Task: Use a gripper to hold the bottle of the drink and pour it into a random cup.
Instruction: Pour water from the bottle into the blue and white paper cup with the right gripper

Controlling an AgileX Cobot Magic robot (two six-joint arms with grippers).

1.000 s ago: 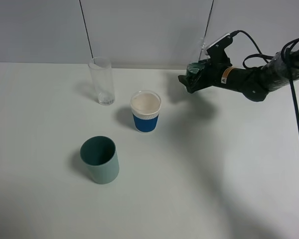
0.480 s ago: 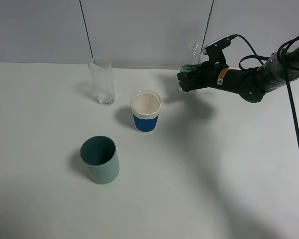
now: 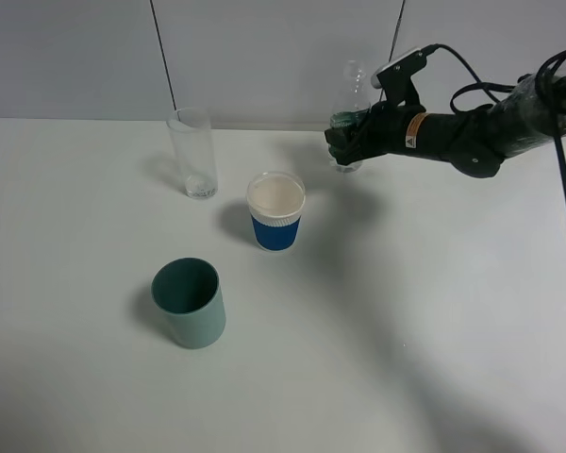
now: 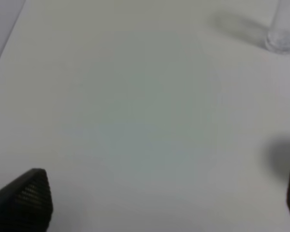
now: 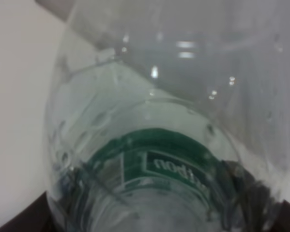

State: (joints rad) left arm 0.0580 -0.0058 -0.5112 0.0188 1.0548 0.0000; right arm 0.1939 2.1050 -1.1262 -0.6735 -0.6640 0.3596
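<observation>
The right fingers (image 3: 352, 142) hold the bottle (image 3: 350, 87) tight, so keep it straight, bring it over the cup (image 3: 276, 226), then tip slowly.

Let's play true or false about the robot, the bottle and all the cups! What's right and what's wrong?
1. The right gripper is shut on the bottle. True.
2. The bottle is tipped right above the blue-banded cup. False: it is held off to the side of that cup, not over it.
3. The teal cup lies on its side. False: it stands upright.
4. The tall glass stands upright on the table. True.
5. The bottle's label is red. False: it is green.
</observation>
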